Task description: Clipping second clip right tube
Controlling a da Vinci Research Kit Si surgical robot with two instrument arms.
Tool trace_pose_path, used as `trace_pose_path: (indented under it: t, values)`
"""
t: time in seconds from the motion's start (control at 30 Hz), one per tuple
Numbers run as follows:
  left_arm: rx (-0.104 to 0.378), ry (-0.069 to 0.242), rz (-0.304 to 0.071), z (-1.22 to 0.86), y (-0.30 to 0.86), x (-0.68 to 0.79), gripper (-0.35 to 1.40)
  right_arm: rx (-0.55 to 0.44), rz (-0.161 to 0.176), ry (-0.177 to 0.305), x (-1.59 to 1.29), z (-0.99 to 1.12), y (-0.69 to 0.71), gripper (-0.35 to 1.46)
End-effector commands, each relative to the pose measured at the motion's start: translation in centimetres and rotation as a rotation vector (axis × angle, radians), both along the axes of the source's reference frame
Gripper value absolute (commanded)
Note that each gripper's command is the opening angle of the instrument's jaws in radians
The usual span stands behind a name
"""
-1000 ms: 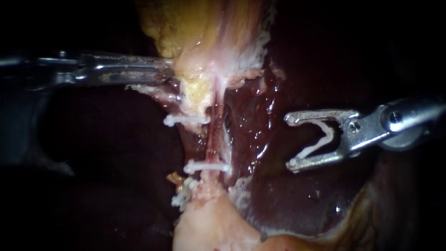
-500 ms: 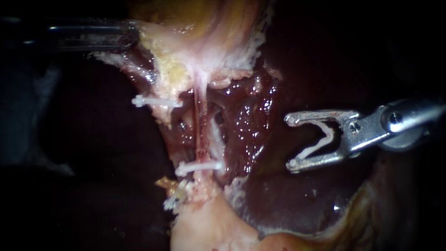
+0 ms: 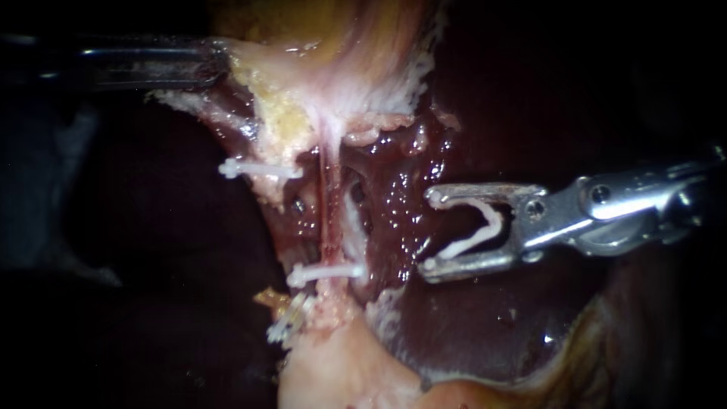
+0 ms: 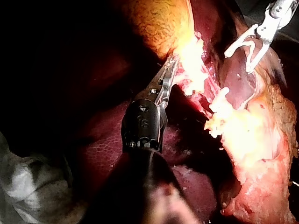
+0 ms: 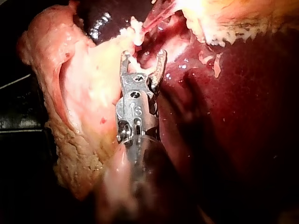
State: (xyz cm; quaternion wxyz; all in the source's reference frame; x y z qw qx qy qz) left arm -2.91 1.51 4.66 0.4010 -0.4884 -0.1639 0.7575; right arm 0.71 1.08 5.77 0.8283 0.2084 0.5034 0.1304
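Observation:
My right instrument [image 3: 432,231] comes in from the right, its jaws wide apart with an open white clip [image 3: 473,235] seated between them. It hangs just right of the tubes, touching neither. The thin red tube [image 3: 327,204] runs vertically and carries a white clip [image 3: 326,271] low down. Another white clip [image 3: 257,168] sits higher on the tissue to its left. My left instrument [image 3: 212,64] is shut on the pale edge of the gallbladder [image 3: 341,45], holding it up and to the left. The left wrist view shows that grip [image 4: 172,65].
Dark red liver [image 3: 469,326] lies behind and below my right instrument. A pale fatty mass [image 3: 341,371] sits under the tubes, with a further clip [image 3: 288,322] at its upper left edge. In the right wrist view my right instrument [image 5: 144,55] faces pale tissue.
My right instrument has moved left with its clip, closer to the tubes. The left instrument pulled the gallbladder edge up and left earlier, stretching the tubes, and now holds steady.

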Motion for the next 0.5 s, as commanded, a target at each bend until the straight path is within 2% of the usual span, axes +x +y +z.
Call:
trace_pose_path:
  t: [0.03, 0.27, 0.5]
  values:
    - [-0.001, 0.001, 0.000, 0.00, 0.00, 0.00, -0.35, 0.009, 0.001, -0.001, 0.05, 0.04, -0.01, 0.50]
    - [-0.001, 0.002, -0.001, 0.00, -0.01, -0.01, -0.35, 0.061, 0.011, -0.003, 0.32, 0.31, -0.11, 0.50]
    - [-0.002, 0.002, -0.001, 0.00, -0.02, -0.01, -0.35, 0.128, 0.039, 0.014, 0.57, 0.61, -0.17, 0.50]
